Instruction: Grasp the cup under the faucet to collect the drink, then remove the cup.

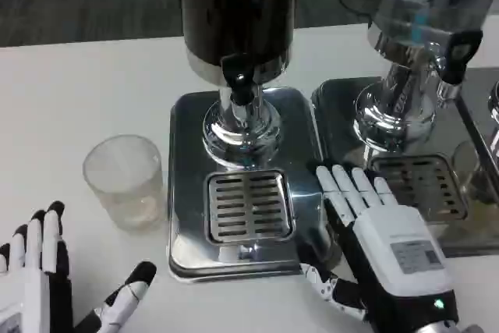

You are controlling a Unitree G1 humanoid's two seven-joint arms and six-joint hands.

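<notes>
1. Cup: a clear, upright tumbler standing on the white counter, just left of the dispenser's steel base, not yet under the faucet or over the drip grate.
2. Risk, as I judge it: a fast sideways reach by the left hand could tip or push the light cup, and carrying it in could knock it against the raised base edge.
3. Left hand sits low beside the cup, fingers spread and released, grasping nothing.
4. Right hand lies palm down at the base's right edge, fingers straight, apart and empty; it could bump the neighbouring dispenser.
</notes>
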